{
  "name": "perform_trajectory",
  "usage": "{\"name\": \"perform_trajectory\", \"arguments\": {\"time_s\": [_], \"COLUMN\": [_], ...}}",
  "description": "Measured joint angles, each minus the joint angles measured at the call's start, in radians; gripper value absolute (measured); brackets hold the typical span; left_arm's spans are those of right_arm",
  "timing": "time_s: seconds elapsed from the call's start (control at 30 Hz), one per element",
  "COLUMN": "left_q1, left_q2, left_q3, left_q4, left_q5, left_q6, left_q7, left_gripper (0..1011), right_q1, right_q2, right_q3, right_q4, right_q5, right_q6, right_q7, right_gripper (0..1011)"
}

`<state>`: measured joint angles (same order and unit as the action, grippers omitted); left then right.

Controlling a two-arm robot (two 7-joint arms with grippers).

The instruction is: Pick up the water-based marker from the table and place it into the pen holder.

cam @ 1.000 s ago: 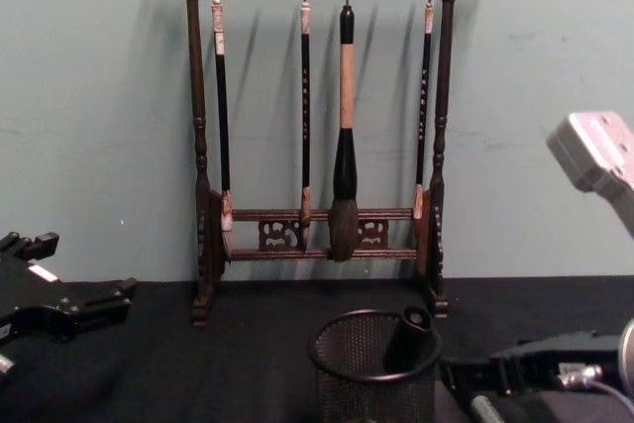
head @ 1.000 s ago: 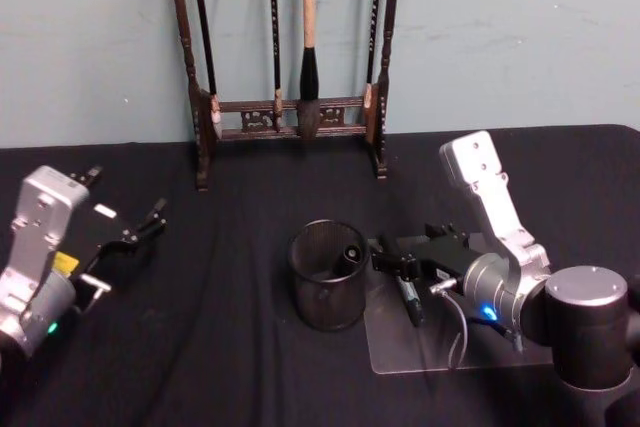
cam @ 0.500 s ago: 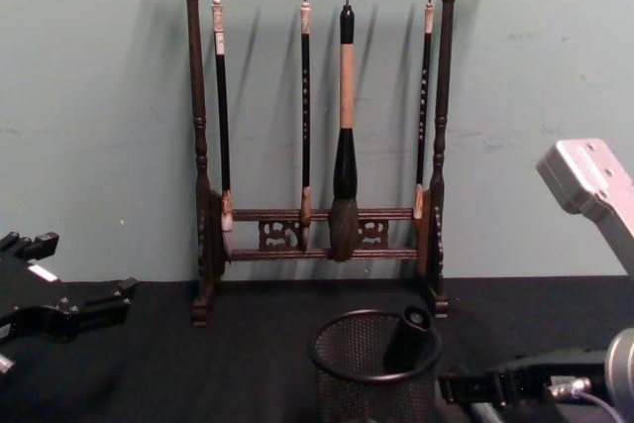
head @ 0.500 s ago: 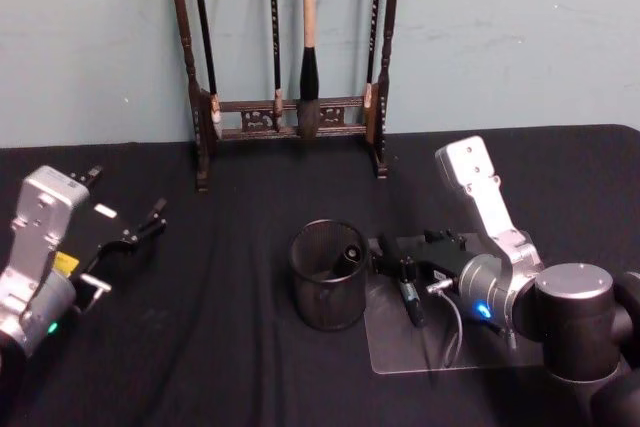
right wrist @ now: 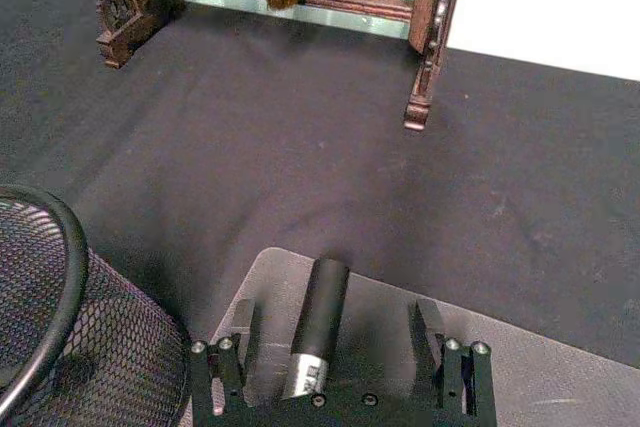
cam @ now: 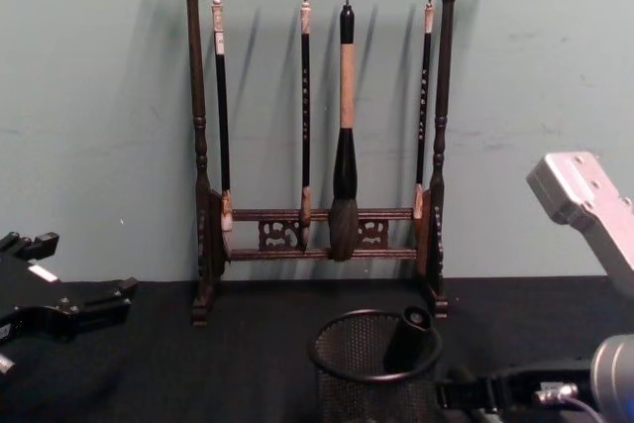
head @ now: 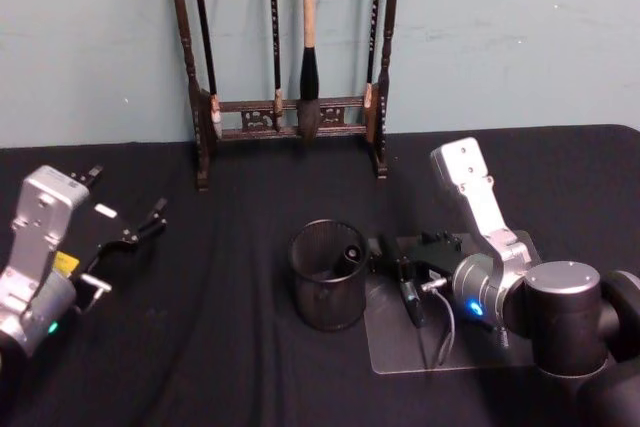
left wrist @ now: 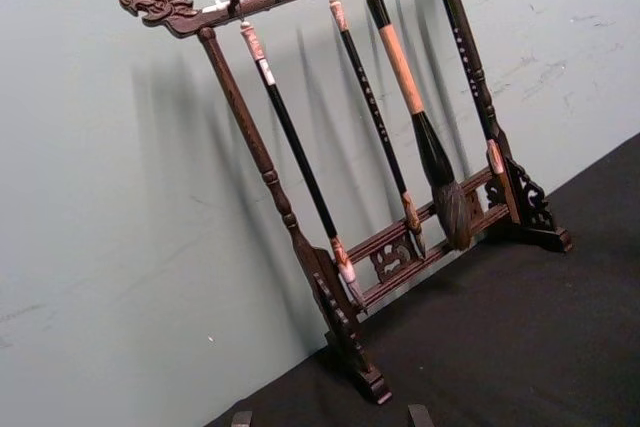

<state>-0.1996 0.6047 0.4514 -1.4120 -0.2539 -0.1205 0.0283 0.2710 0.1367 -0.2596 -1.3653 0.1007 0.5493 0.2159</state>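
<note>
**A:** Where is the water-based marker [right wrist: 318, 325]?

**B:** Flat on the clear sheet [head: 440, 347], lower right of centre in the head view, just beside the pen holder [head: 327, 292].

**A:** And the right gripper [head: 392, 259]?

**B:** Low over the marker. Its 2 fingers [right wrist: 236, 335] stand apart, 1 on each side. The barrel lies between them, touching neither, and closer to the finger on the holder's side.

**A:** Anything in the holder?

**B:** 1 dark pen [head: 350, 250] leans inside, against the rim.

**A:** The left gripper [head: 148, 223]?

**B:** Parked at the left of the head view, above the black table, fingers spread.
</note>
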Motion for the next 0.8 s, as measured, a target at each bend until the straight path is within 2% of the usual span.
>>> {"name": "perform_trajectory", "arguments": {"time_s": [0.37, 0.8], "left_q1": [0.000, 0.000], "left_q2": [0.000, 0.000], "left_q3": [0.000, 0.000], "left_q4": [0.000, 0.000], "left_q5": [0.000, 0.000], "left_q6": [0.000, 0.000], "left_q7": [0.000, 0.000], "left_gripper": [1009, 1009], "right_q1": [0.009, 0.014], "right_q2": [-0.020, -0.025], "right_q3": [0.009, 0.006], "right_q4": [0.026, 0.046], "right_q5": [-0.022, -0.052], "right_q6": [0.003, -0.015], "right_q7": [-0.003, 0.005], "right_gripper": [1002, 1002]}}
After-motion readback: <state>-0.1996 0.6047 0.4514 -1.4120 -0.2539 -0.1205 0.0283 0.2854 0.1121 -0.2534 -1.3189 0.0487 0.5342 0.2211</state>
